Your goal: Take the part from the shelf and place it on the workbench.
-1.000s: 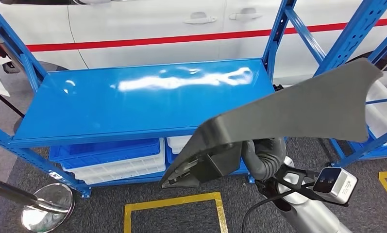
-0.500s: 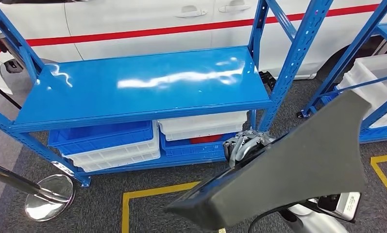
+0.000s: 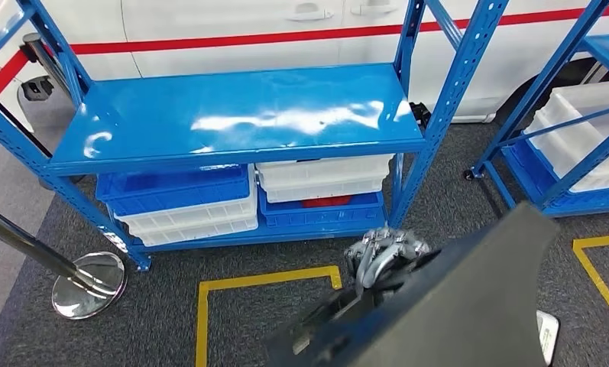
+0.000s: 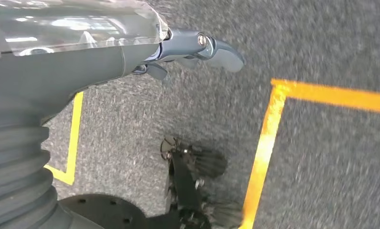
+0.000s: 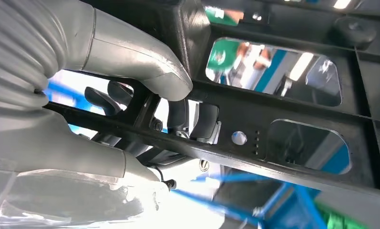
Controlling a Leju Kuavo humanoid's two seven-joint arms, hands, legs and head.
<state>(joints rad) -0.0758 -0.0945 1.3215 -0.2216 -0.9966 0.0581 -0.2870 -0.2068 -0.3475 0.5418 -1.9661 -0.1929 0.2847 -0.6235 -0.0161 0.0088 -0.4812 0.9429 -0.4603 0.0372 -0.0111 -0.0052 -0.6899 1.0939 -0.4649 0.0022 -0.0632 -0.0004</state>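
The part (image 3: 469,306) is a large dark grey moulded panel, low at the right of the head view and tilted over the floor. My right hand (image 3: 381,256) grips it from beneath at its far-left edge. In the right wrist view the thumb and fingers of that hand (image 5: 130,52) wrap a black rib of the part's underside (image 5: 292,114). The blue shelf (image 3: 232,115) stands behind it, its top board bare and glossy. My left hand (image 4: 192,47) hangs over the grey carpet with nothing in it, fingers loosely apart.
Blue and white bins (image 3: 186,202) sit on the shelf's lower level. A second blue rack with white bins (image 3: 584,130) stands at the right. A chrome stanchion base (image 3: 87,284) is at the left. Yellow floor lines (image 3: 263,279) mark the carpet. A white vehicle (image 3: 232,23) is behind.
The whole view has shifted, so the camera moved back from the shelf. The part, still in my right hand, has sunk slightly and now shows low at the right.
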